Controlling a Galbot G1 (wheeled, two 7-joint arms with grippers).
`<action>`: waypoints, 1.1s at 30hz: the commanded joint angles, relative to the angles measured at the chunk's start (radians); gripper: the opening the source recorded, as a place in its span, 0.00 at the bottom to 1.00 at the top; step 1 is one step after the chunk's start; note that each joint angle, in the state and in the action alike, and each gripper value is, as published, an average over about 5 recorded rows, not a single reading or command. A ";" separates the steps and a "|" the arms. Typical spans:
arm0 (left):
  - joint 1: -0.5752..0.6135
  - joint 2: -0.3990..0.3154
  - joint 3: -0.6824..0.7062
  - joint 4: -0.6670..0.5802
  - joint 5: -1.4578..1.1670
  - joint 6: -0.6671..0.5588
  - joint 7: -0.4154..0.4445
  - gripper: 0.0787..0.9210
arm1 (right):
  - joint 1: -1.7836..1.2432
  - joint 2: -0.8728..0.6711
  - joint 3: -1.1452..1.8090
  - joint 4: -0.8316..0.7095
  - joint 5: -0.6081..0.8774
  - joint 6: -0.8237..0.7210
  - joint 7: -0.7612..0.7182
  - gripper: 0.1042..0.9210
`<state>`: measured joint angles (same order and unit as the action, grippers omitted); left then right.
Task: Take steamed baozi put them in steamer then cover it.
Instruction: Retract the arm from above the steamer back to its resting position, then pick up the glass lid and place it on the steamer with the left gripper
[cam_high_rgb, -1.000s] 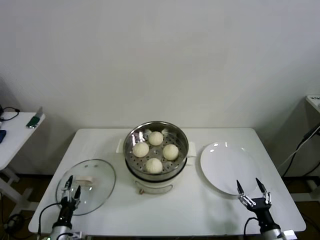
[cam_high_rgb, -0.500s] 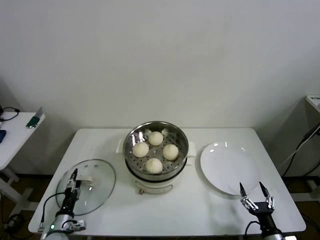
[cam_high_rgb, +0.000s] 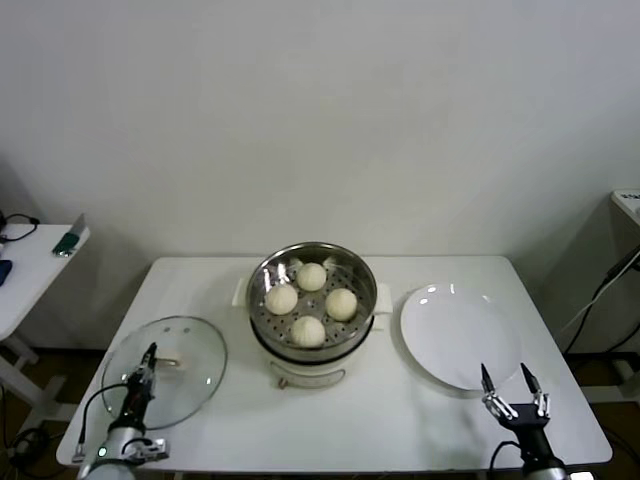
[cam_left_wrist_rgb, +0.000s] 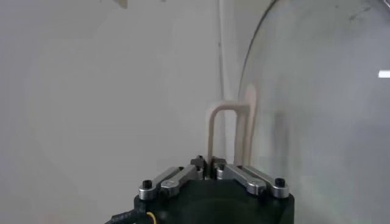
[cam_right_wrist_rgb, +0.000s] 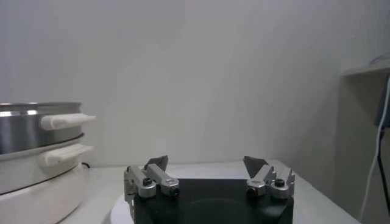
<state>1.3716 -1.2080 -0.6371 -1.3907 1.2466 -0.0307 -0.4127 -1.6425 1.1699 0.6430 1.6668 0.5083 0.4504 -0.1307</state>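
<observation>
**Four baozi sit in open steamer as left gripper grips lid**

A white table (cam_high_rgb: 400, 420) fills the head view against a plain pale wall, with a smaller side table (cam_high_rgb: 30, 265) at the robot's far left. At the middle of the table stands the steamer (cam_high_rgb: 312, 345), a shiny steel pot on a white base, uncovered. Its side handles (cam_right_wrist_rgb: 64, 120) and steel wall also show in the right wrist view. On its perforated tray lie the four baozi (cam_high_rgb: 310, 300), cream-white and domed, set in a rough diamond, close together.

To the steamer's right lies a flat white plate (cam_high_rgb: 455, 335), just beside the base. To the steamer's left is the glass lid (cam_high_rgb: 165, 372), near the table's front left corner and apart from the pot. Its cream loop handle (cam_left_wrist_rgb: 224, 131) stands out clearly in the left wrist view, with the glass curving away beside it.

The left gripper (cam_high_rgb: 143, 375) is over the near part of the lid, its fingers (cam_left_wrist_rgb: 178, 178) drawn together and pinched on the loop handle. The right gripper (cam_high_rgb: 512, 392) is at the table's front right edge, just in front of the plate, its fingers (cam_right_wrist_rgb: 157, 165) spread apart and holding nothing.
</observation>
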 joint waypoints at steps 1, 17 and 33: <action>0.050 0.038 -0.010 -0.231 -0.168 0.057 0.072 0.09 | 0.000 0.000 0.002 0.000 -0.009 -0.006 0.005 0.88; 0.043 0.216 0.090 -0.769 -0.308 0.547 0.403 0.08 | 0.013 0.008 0.002 -0.003 -0.083 -0.042 0.060 0.88; -0.296 0.005 0.628 -0.720 0.136 0.816 0.672 0.08 | 0.036 0.011 -0.019 -0.027 -0.092 -0.007 0.063 0.88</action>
<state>1.2646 -1.0674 -0.3237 -2.0745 1.1235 0.6013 0.0683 -1.6104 1.1819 0.6278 1.6451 0.4249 0.4333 -0.0725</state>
